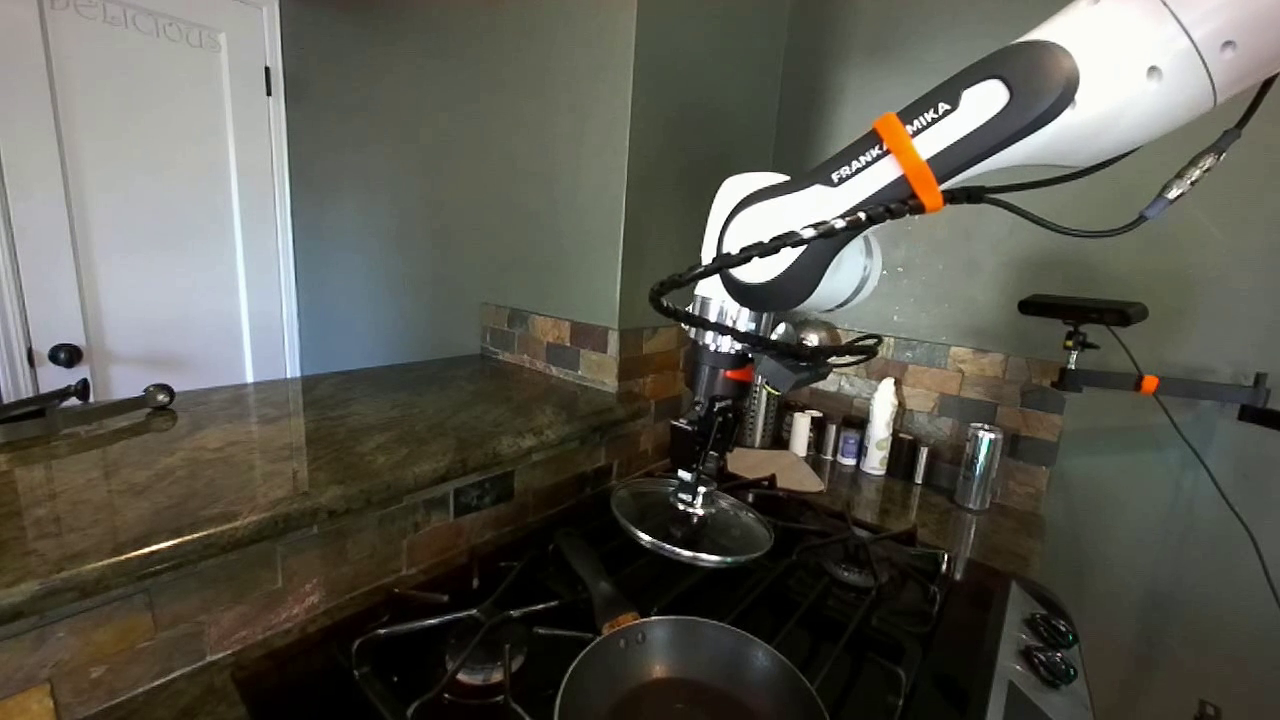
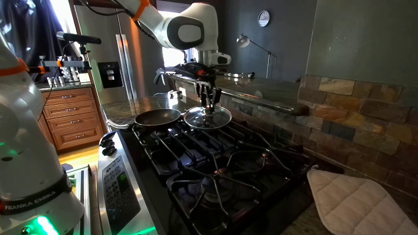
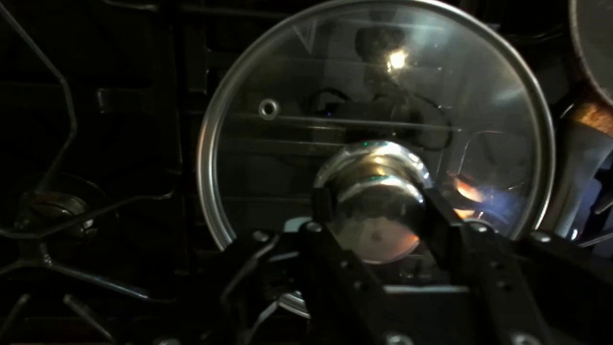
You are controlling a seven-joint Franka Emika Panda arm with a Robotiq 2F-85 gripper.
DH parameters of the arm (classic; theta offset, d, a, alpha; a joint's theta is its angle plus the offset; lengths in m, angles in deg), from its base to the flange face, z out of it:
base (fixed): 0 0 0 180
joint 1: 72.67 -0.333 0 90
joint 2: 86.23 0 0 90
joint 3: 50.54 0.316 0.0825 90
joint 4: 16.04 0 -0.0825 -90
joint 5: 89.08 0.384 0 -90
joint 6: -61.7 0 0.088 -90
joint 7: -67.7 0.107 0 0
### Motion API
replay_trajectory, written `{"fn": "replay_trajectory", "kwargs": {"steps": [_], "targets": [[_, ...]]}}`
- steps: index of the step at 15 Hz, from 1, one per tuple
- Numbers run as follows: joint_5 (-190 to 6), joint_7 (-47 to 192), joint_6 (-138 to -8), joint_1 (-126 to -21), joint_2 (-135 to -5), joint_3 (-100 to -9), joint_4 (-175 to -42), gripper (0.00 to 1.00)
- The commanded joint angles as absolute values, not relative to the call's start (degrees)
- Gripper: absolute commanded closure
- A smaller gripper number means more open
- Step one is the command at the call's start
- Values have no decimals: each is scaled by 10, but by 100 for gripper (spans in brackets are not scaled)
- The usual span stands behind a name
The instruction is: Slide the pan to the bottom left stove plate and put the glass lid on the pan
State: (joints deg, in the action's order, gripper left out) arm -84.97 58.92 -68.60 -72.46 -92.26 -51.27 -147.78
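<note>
The pan [image 2: 158, 117] looks parked; the glass lid [image 2: 209, 121] is yet to cover it

In an exterior view, the pan, black and shallow, sits uncovered over what I judge to be the bottom left stove plate [image 2: 156, 134], so the slide looks finished. My claw [image 3: 378, 206] pinches the knob [image 3: 376, 239] of the glass lid, which hangs tilted near the pan, at its 3 o'clock in that view. Left to do, I reckon: carry it toward 9 o'clock, level it, lower it and let go.
</note>
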Motion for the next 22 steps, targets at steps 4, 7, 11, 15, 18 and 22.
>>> {"fn": "replay_trajectory", "kwargs": {"steps": [4, 7, 11, 15, 18, 22], "targets": [[-817, 580, -644, -743, -1015, -509, -1537, 77], [-833, 586, -647, -744, -992, -508, -1522, 52], [-833, 586, -641, -753, -1010, -503, -1532, 52], [-865, 619, -642, -755, -1025, -485, -1550, 77], [-887, 644, -644, -764, -1049, -462, -1574, 77], [-886, 654, -651, -786, -1081, -440, -1596, 77]]}}
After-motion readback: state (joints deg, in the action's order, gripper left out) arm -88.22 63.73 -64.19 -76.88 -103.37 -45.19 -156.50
